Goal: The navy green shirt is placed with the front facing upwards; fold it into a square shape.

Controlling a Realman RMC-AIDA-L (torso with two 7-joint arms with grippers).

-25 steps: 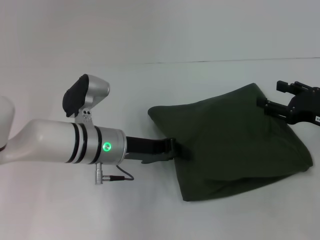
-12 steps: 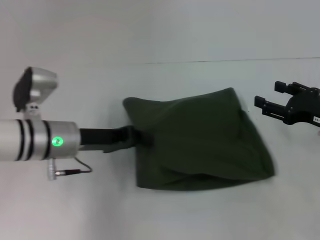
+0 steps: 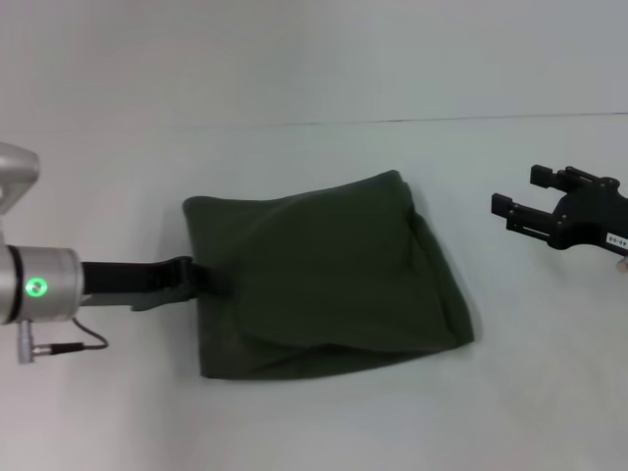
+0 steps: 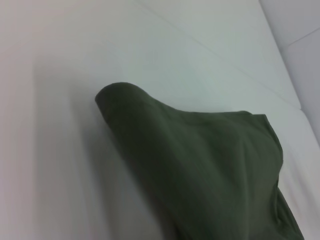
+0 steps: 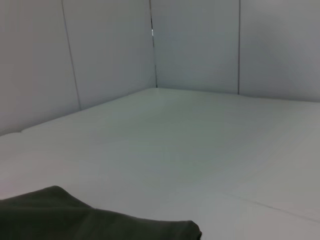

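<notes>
The navy green shirt [image 3: 324,275] lies folded into a rough, slightly skewed four-sided bundle near the middle of the white surface [image 3: 294,422]. Only plain green cloth shows on top. Its left edge runs fairly straight from far to near, its far edge slopes up toward a rounded far-right corner, and its right side sags into soft layered folds that trail toward the near right. Along the near edge a lower layer peeks out under the upper one. In the left wrist view the cloth rises in a hump with one rounded corner lifted a little off the surface [image 4: 60,125], and in the right wrist view only a low dark-green edge of the shirt [image 5: 75,222] shows.

The left hand [image 3: 201,278] reaches in from the left and is clenched on the shirt's left edge, about midway along it, the cloth puckered where the black fingers bite.

The right hand [image 3: 518,201] hovers at the far right, well apart from the shirt, its black fingers spread and grasping nothing, pointing left toward the bundle.

Pale wall panels [image 5: 200,45] stand behind the far edge of the surface.
</notes>
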